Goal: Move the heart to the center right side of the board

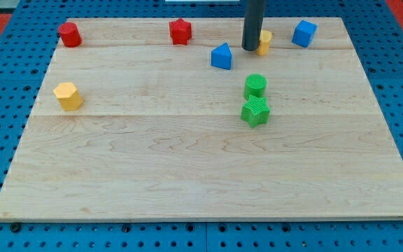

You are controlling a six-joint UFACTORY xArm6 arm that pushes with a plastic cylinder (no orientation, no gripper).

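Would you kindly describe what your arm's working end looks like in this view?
Only a straight, smooth, dark rod shows, round in section and dark grey to black, entering from the view's top. It has no visible cables, markings or sleeve. My tip is plain and blunt, sitting just left of the yellow block.

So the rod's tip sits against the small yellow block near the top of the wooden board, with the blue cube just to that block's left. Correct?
Not quite. In the camera view my tip does sit against the small yellow block near the wooden board's top, but the blue cube lies to that block's right. The blue triangular block is the one on its left.
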